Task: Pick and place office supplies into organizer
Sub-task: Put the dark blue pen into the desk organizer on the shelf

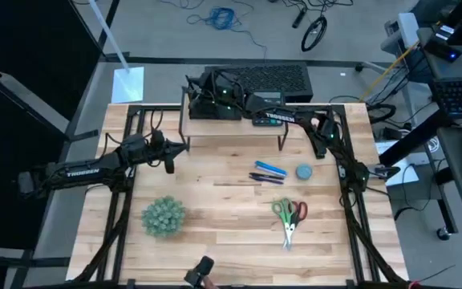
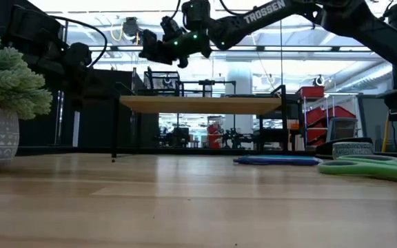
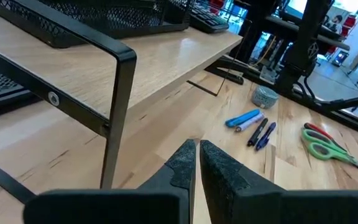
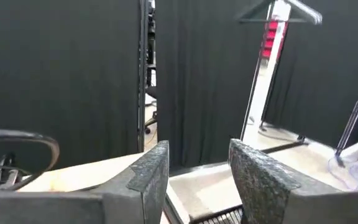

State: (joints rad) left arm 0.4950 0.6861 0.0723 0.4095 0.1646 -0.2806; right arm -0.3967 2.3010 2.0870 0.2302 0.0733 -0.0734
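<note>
The black mesh organizer (image 1: pixel 212 105) stands on the wooden riser shelf (image 1: pixel 239 132) at the table's far side, partly under my right arm. My right gripper (image 1: pixel 193 85) hovers open above the organizer's far left corner with nothing between its fingers (image 4: pixel 197 163). Blue and dark pens (image 1: pixel 267 172), a grey tape roll (image 1: pixel 304 171) and green and red scissors (image 1: pixel 289 215) lie flat on the table right of centre. My left gripper (image 3: pixel 197 151) is shut and empty, low beside the shelf's left front leg (image 3: pixel 118 118).
A fuzzy green plant in a pot (image 1: pixel 164 215) stands at the near left. A black calculator (image 1: pixel 268 98) lies on the shelf right of the organizer. The shelf's black legs (image 1: pixel 282 138) stand behind the pens. Bare wood lies at the table's middle.
</note>
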